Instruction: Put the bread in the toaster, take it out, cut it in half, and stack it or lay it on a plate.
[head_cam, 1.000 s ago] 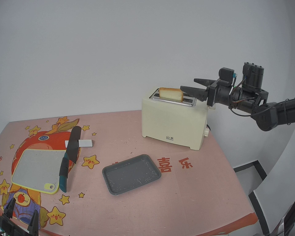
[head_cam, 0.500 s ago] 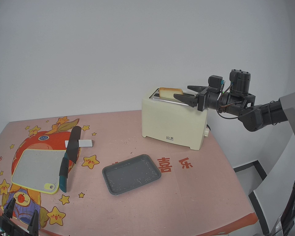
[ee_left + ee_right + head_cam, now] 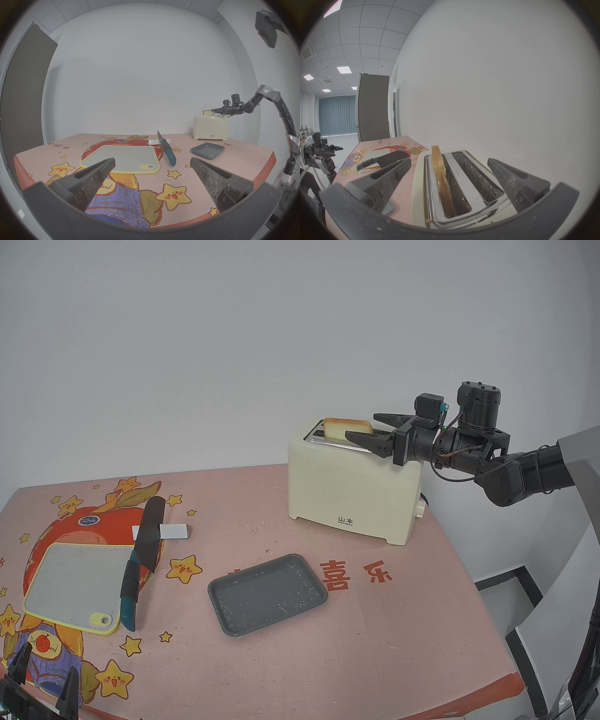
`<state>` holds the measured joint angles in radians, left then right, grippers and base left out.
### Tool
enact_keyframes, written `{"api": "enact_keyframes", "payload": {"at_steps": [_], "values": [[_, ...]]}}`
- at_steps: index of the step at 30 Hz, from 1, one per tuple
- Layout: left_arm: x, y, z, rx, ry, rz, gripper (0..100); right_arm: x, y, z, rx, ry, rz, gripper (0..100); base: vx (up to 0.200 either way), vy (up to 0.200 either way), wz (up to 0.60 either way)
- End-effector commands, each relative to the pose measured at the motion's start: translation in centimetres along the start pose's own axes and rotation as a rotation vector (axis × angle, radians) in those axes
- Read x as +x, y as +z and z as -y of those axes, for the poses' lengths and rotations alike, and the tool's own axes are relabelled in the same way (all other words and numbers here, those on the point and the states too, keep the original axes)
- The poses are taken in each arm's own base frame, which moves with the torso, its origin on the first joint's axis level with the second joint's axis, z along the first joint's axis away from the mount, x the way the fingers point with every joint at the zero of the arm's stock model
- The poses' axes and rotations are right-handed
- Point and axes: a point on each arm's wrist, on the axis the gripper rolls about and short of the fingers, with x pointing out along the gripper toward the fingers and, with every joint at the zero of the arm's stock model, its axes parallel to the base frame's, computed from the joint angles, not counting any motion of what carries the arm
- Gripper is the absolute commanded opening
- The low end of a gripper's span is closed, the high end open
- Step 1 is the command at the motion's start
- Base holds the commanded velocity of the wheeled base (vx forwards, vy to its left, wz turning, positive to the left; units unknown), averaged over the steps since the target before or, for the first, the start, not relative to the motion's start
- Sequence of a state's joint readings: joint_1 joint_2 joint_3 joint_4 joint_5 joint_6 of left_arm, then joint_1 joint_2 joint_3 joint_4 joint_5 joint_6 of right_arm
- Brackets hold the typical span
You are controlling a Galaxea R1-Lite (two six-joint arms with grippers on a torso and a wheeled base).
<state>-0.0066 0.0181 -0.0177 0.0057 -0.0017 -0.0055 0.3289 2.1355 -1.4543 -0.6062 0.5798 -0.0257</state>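
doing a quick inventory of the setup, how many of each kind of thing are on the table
toaster: 1
bread slice: 1
knife: 1
cutting board: 1
grey tray: 1
small white block: 1
total: 6

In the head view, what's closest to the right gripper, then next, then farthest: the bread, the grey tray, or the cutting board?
1. Golden bread slice, standing in the cream toaster, beside the right gripper.
2. Dark grey rectangular tray, mid-table.
3. Grey yellow-edged cutting board, far left side.
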Motion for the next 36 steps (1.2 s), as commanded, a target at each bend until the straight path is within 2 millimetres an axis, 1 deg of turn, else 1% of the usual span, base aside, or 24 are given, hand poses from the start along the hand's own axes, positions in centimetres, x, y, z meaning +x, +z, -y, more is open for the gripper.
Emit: {"api": "enact_keyframes", "payload": {"at_steps": [1, 8, 9, 17, 23, 27, 30, 31, 33, 36], "values": [[0.1, -0.4, 0.0, -0.001, 0.001, -0.009, 100, 0.3, -0.1, -0.1, -0.001, 0.006, 0.0, 100, 0.0, 0.0, 0.0], [0.1, -0.4, 0.0, -0.001, 0.001, -0.009, 100, 0.4, 0.1, -0.5, 0.012, 0.003, -0.024, 100, 0.0, 0.0, 0.0], [0.1, -0.4, 0.0, -0.001, 0.001, -0.009, 100, 0.4, 0.1, -0.5, 0.011, -0.001, -0.037, 0, 0.0, 0.0, 0.0], [0.1, -0.4, 0.0, -0.001, 0.001, -0.009, 100, 0.8, 0.1, -0.9, -0.006, 0.012, -0.038, 0, 0.0, 0.0, 0.0], [0.1, -0.4, 0.0, -0.001, 0.001, -0.009, 100, 0.8, 0.1, -0.9, -0.009, 0.01, -0.035, 0, 0.0, 0.0, 0.0], [0.1, -0.4, 0.0, -0.001, 0.001, -0.009, 100, 0.6, 0.6, -0.9, -0.017, 0.008, -0.02, 0, 0.0, 0.0, 0.0], [0.1, -0.4, 0.0, -0.001, 0.001, -0.009, 100, 0.4, 1.3, -1.1, -0.019, -0.002, -0.009, 0, 0.0, 0.0, 0.0], [0.1, -0.4, 0.0, -0.001, 0.001, -0.009, 100, 0.1, 1.9, -1.2, -0.029, -0.004, 0.008, 0, 0.0, 0.0, 0.0], [0.1, -0.4, 0.0, -0.001, 0.001, -0.009, 100, -0.2, 2.2, -1.1, -0.033, -0.007, 0.014, 0, 0.0, 0.0, 0.0], [0.1, -0.5, 0.0, -0.001, 0.001, -0.011, 100, -1.3, 4.1, -1.6, -0.052, -0.015, 0.055, 0, 0.0, 0.0, 0.0]]}}
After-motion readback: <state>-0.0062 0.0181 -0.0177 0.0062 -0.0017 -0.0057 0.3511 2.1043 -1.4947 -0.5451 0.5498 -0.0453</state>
